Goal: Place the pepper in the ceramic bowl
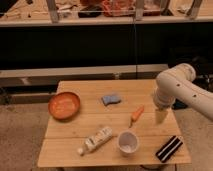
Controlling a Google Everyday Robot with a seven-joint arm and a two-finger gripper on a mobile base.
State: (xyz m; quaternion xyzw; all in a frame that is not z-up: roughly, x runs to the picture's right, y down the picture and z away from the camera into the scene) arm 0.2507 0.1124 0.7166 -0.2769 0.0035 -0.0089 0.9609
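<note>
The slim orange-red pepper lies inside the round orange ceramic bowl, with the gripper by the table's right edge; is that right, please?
Not quite: the camera view shows the slim orange-red pepper on the wooden table, right of centre, apart from the round orange ceramic bowl. The gripper is by the table's right edge.

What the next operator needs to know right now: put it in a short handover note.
The gripper is open and empty, hanging over the right side of the table, just right of the pepper.
The pepper lies on the table, right of centre.
The ceramic bowl sits at the table's left side, empty.
Done: nothing yet; the pepper is not grasped.
Left: grasp the pepper, carry it left, release it in the ceramic bowl.
</note>
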